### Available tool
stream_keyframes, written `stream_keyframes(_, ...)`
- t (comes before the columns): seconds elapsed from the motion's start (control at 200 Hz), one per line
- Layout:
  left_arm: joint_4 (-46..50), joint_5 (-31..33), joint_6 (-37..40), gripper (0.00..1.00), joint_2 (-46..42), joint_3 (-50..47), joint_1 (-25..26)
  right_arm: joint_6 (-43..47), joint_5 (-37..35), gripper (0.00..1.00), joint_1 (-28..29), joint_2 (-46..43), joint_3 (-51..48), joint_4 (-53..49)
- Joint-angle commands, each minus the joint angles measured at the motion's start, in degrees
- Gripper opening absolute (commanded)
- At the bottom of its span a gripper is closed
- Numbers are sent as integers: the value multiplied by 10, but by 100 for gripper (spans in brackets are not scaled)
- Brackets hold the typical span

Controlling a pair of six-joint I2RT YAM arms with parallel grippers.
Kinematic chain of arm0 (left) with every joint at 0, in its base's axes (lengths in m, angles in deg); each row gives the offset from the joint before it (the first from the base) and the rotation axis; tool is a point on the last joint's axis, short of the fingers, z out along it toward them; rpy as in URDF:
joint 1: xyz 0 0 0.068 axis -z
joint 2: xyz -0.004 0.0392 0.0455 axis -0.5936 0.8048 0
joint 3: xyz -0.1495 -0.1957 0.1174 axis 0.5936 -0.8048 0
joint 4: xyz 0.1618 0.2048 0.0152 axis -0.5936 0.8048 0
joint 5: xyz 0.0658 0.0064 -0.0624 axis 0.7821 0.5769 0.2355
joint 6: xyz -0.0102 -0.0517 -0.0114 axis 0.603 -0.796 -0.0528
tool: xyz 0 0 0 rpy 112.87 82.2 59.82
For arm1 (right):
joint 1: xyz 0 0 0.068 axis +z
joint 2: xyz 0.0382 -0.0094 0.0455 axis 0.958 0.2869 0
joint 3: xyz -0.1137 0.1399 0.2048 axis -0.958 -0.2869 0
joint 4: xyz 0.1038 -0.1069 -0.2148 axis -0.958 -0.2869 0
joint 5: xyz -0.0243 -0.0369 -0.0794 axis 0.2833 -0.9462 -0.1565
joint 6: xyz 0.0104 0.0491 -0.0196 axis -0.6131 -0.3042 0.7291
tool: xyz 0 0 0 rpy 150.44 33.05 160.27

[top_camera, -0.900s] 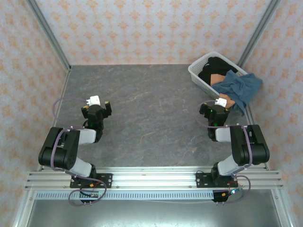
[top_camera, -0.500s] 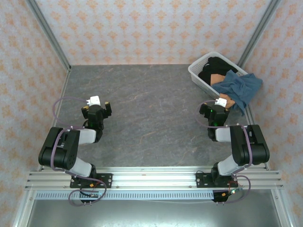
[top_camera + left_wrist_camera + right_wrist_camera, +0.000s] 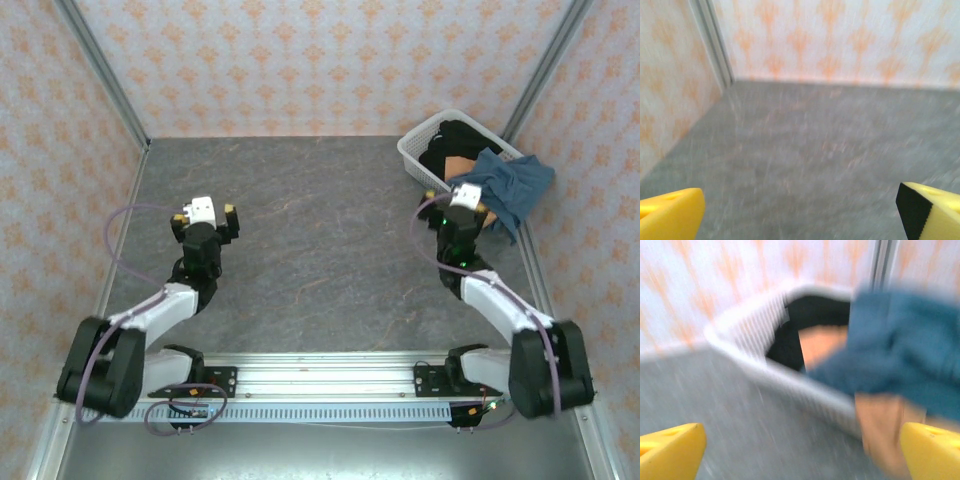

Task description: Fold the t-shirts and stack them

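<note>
Right claw (image 3: 800, 454), spread apart, hovers near the slate-blue t-shirt (image 3: 900, 360) overhanging the basket (image 3: 752, 332).

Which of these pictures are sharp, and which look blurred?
Top external view: sharp and evenly lit, basket and slate-blue t-shirt clear. Left wrist view: table mildly blurred. Right wrist view: heaviest blur, smearing the basket and shirt edges.

Both arms extended forward, left fingers (image 3: 670, 215) spread wide, right fingers (image 3: 670, 447) spread wide
</note>
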Motion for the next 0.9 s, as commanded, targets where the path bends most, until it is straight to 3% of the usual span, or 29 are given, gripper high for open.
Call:
stream_keyframes(0.0,170,109,-72,100,-38,139,5,-124,-55,99,-4,-23,190,-263)
stream_keyframes(0.055,465,123,-243,100,-7,303,-23,-201,-52,99,-8,7,289,-395)
stream_keyframes(0.095,663,119,-368,100,35,423,-47,-237,-65,99,-19,30,328,-423)
stream_keyframes(0.13,737,114,-428,100,76,490,-59,-245,-24,99,-48,52,355,-433)
stream_keyframes(0.16,759,47,-429,100,113,533,-77,-259,12,99,-76,67,377,-439)
stream_keyframes(0.23,761,-81,-432,100,170,601,-89,-295,32,99,-120,107,429,-473)
stream_keyframes(0.295,694,-173,-422,100,185,611,-68,-308,43,99,-155,157,491,-520)
stream_keyframes(0.395,621,-266,-412,100,197,618,-17,-305,60,99,-197,243,585,-599)
stream_keyframes(0.505,591,-357,-422,91,224,629,32,-299,118,99,-237,343,655,-652)
stream_keyframes(0.756,600,-399,-414,80,234,621,125,-299,198,89,-249,533,808,-761)
stream_keyframes(0.806,603,-396,-415,75,229,614,132,-307,208,83,-250,550,812,-758)
stream_keyframes(0.891,609,-389,-413,68,218,604,133,-324,215,61,-250,561,814,-746)
